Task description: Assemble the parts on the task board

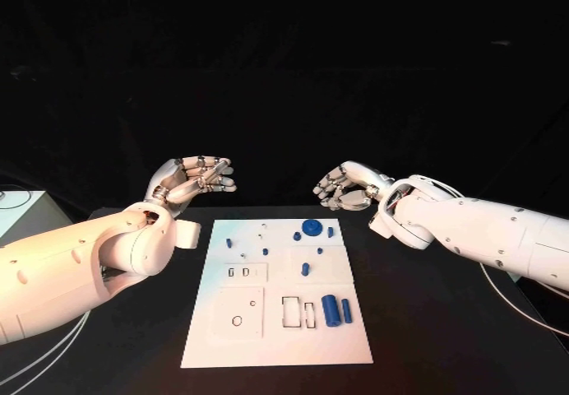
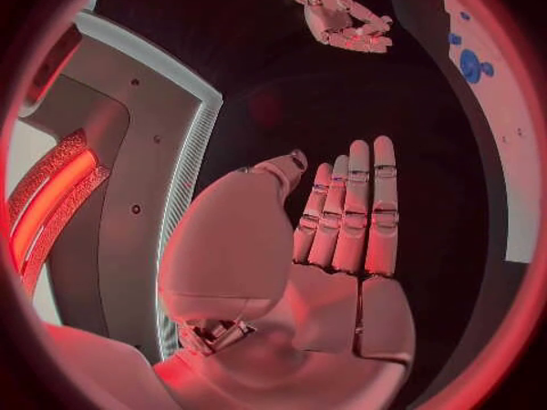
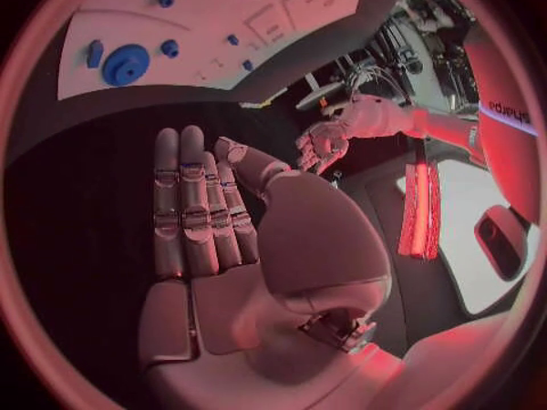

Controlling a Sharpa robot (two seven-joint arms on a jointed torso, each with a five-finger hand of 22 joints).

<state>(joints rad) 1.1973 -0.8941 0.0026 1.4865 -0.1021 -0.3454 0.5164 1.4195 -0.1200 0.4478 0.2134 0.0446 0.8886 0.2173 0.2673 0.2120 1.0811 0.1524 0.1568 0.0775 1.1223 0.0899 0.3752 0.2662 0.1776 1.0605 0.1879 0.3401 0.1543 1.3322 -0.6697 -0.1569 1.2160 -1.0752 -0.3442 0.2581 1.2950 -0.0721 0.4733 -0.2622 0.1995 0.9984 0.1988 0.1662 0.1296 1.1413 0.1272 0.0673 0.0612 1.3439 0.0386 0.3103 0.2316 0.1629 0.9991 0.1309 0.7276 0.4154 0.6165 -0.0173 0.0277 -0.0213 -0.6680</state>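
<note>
Lying lengthwise in the middle of the black table (image 1: pixel 439 329), white task board (image 1: pixel 273 337) with dark bare table on both long sides and beyond its far edge. Raised above the table past the board's far left corner, left hand (image 1: pixel 190 183): fingers (image 2: pixel 356 210) straight and close together in the left wrist view, thumb apart, nothing held. Raised past the far right corner, right hand (image 1: pixel 346 186): fingers (image 3: pixel 194 200) likewise straight and side by side in the right wrist view, nothing held. Both hands well apart from the board and from each other, with open room between them over the board's far end. On the board's far half, scattered blue parts: a round disc (image 1: pixel 312 228) near the far edge, several small pegs (image 1: pixel 262 241) beside it and toward the left, one oblong piece (image 1: pixel 305 268) near the middle. On the near half, two upright-lying blue cylinders (image 1: pixel 330 311) side by side toward the right edge, just beside a pair of narrow outlined slots (image 1: pixel 292 312). Left of those, a square recess (image 1: pixel 238 312) with a small round hole; above it a smaller rectangle recess (image 1: pixel 246 271) with tiny openings. Hard to tell whether the pegs stand in holes or lie loose. Exact shapes of the smallest parts too small to make out.
</note>
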